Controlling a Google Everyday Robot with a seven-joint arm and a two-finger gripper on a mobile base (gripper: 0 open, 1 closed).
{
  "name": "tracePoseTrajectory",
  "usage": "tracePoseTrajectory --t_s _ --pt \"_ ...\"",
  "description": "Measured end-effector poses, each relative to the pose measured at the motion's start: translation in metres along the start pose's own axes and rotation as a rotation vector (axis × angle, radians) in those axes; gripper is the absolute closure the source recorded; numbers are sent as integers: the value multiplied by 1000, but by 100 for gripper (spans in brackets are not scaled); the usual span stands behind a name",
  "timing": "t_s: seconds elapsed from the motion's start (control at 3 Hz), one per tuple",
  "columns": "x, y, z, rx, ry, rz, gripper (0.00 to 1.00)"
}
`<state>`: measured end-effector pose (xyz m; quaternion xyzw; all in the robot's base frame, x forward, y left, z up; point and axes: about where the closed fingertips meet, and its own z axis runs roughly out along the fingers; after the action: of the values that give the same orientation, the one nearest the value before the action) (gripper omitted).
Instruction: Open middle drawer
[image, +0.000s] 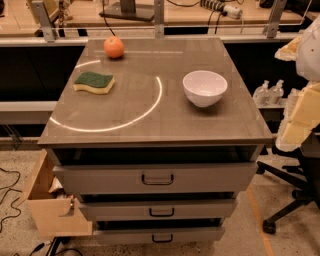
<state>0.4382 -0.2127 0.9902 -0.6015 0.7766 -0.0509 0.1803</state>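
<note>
A: Claw is partly in view at the right edge, and it is wide open. Middle drawer (200, 209) sits at 6 o'clock under the worktop (150, 125), second of three, and we judge its front to be shut.

B: Noted. Our main worry is the wrong front. The top drawer (100, 179) lies just above at 12 o'clock and the lowest drawer (125, 235) just below, and all three carry similar dark handles.

A: The loop handle (161, 212) is also small. We suspect a shallow bite slips off as the pull starts.

B: A skewed pull could bind the drawer, and we think a jerk then shakes the cabinet.

A: That puts the bowl (205, 87) at 3 o'clock and the orange (114, 47) at 11 o'clock at risk. The orange may roll.
</note>
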Motion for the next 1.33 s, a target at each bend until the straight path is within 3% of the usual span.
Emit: tracePoseTrajectory --t_s 0.67,1.33 --pt "-1 12 12 26 1 1 0" --pt "-30 87 35 164 -67 5 0"
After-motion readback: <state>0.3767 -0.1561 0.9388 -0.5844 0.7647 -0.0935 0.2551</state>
